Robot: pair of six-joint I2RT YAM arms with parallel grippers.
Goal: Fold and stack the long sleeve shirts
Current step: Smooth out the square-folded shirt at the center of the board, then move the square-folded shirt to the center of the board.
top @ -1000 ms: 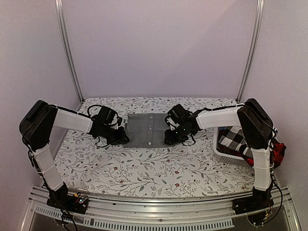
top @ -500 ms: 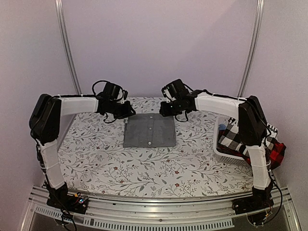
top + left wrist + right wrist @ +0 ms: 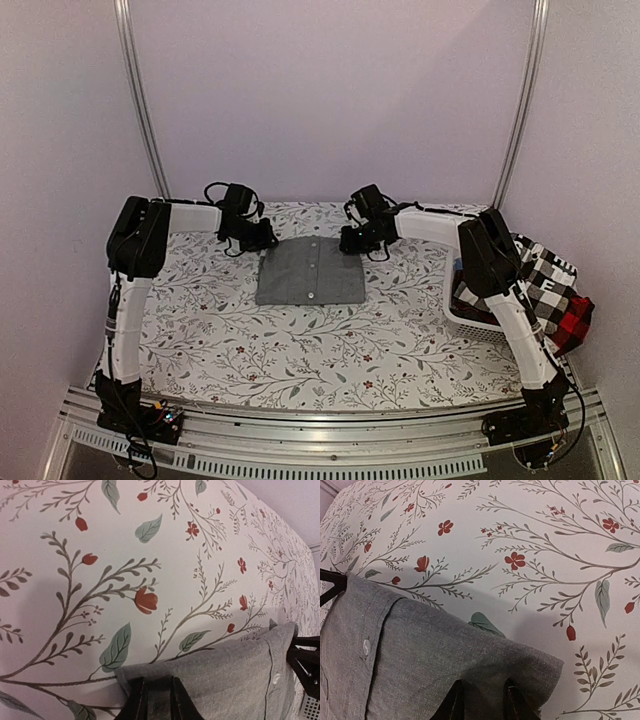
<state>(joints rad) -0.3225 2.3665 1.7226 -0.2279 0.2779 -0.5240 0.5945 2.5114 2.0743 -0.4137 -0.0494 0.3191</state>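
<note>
My left gripper [image 3: 157,702] is almost closed and pinches the far left corner of the grey shirt [image 3: 310,272]. The shirt lies folded flat in the middle of the flowered table [image 3: 300,350]. My right gripper [image 3: 483,705] is also narrow, with the far right corner between its fingers. At the right, the checked shirts [image 3: 545,285] hang over a white basket [image 3: 470,318].

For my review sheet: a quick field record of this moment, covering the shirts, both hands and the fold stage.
grey shirt: folded rectangle, flat on the table, buttons up
left hand: pinching its far-left corner
right hand: pinching its far-right corner, cloth slightly raised
checked shirts: in the basket at right, spilling over its rim
stack: not yet started
</note>
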